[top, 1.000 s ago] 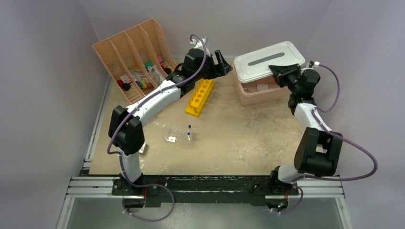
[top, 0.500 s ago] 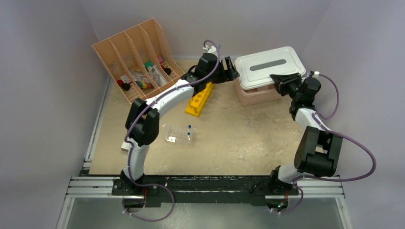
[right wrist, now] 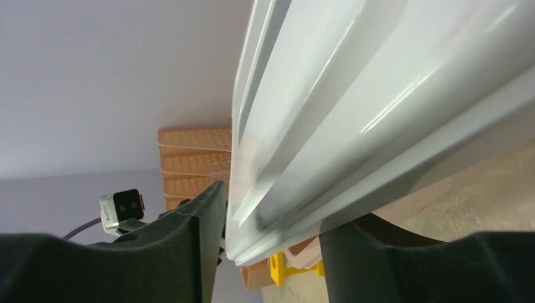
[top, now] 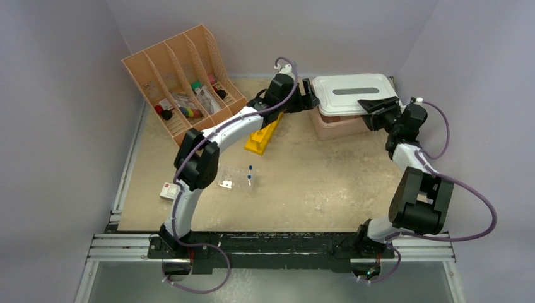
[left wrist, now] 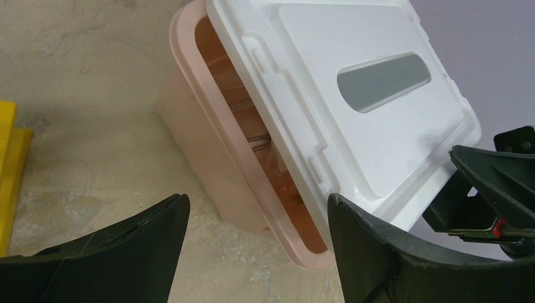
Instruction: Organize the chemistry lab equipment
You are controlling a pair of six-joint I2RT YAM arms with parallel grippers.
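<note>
The pink tub (top: 337, 126) stands at the back right, and its white lid (top: 350, 88) lies over it, shifted so that a gap shows along the tub's front rim. My right gripper (top: 368, 104) is opening at the lid's right edge (right wrist: 378, 95), one finger on each side. My left gripper (top: 310, 96) is open and empty, hovering just left of the tub (left wrist: 258, 205). A clear packet of blue-tipped pipettes (top: 236, 177) lies mid-table. A white packet (top: 168, 190) lies near the left arm's base.
The peach slotted organizer (top: 151, 69) stands at the back left with several small items in its slots. A yellow rack (top: 262, 132) lies under the left arm, close to the tub. Walls close in on three sides.
The left arm has moved a little right and down at the tub's left side. The lid, held raised and tilted before, has come down low over the tub with the right gripper.
</note>
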